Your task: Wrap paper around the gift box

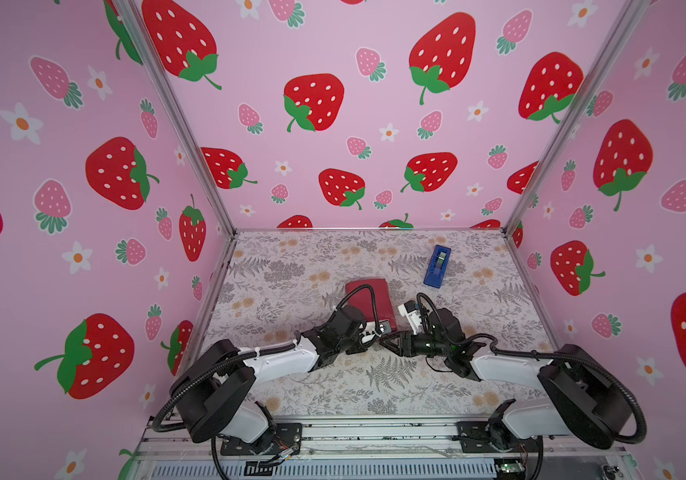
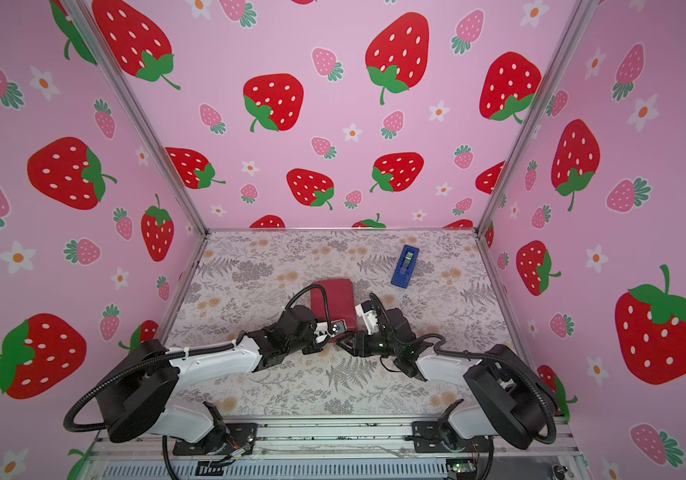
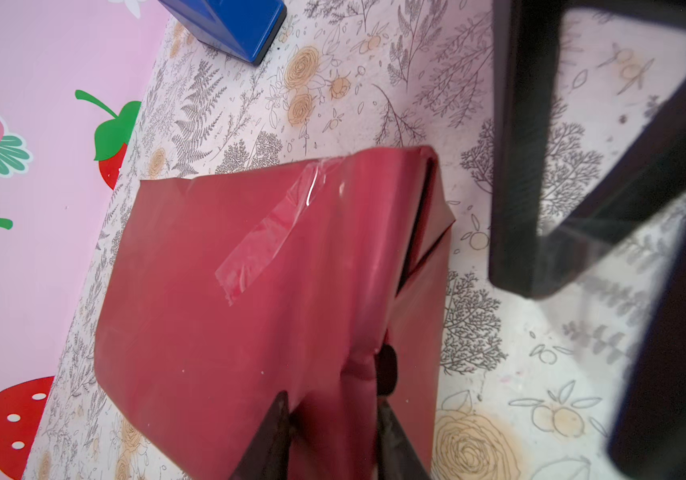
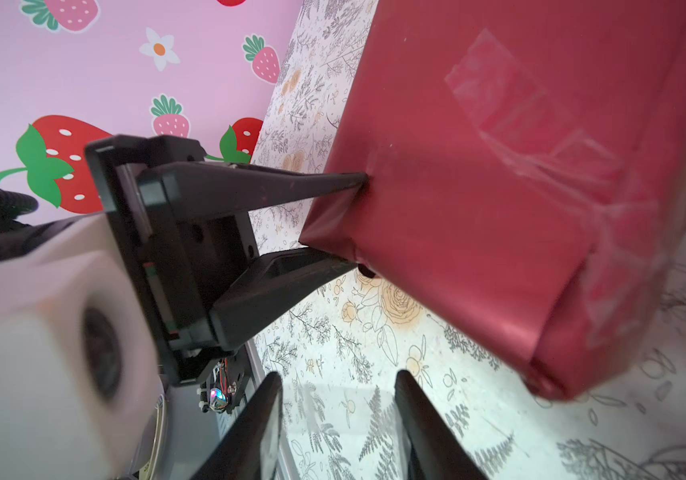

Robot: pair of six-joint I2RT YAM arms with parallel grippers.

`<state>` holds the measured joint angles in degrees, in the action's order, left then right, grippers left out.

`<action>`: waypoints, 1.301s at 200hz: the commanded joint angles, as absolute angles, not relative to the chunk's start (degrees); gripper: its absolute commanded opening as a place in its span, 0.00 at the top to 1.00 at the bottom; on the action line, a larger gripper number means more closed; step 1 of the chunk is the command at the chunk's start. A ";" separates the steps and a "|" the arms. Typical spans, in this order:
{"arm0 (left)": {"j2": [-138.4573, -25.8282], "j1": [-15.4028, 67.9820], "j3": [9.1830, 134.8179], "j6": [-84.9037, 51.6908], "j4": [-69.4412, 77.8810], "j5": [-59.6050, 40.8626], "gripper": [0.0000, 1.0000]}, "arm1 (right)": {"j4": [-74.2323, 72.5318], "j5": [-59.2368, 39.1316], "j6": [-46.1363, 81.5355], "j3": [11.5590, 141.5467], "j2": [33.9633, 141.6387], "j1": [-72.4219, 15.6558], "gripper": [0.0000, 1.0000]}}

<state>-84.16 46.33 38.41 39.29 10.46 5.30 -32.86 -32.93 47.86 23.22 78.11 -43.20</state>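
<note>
The maroon paper is folded round the gift box, which is hidden inside it. Clear tape holds the seam on the upper face. My left gripper is shut on a folded corner of the paper at the near end; the right wrist view shows the same pinch. My right gripper is open just off that end, tips close to the left gripper. A faint clear strip, seemingly tape, spans its fingers.
A blue tape dispenser lies on the floral table behind and to the right of the package. Pink strawberry walls close in the table on three sides. Both arms meet at the middle of the table.
</note>
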 commanded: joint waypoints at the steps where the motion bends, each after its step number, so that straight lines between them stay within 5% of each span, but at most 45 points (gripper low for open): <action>1: -86.65 45.79 38.06 39.71 3.08 6.24 0.67 | -28.84 -31.38 47.09 21.94 74.71 -41.25 0.49; 73: -86.66 45.79 38.06 39.73 2.98 6.33 0.67 | -21.72 -35.50 49.00 23.17 68.37 -34.15 0.33; 260: -86.95 45.76 38.23 39.89 2.75 6.15 0.67 | -19.66 -52.13 64.78 32.34 80.88 -36.09 0.30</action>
<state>-84.23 46.35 38.52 39.33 10.31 5.32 -18.17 -50.63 61.49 30.39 79.15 -34.70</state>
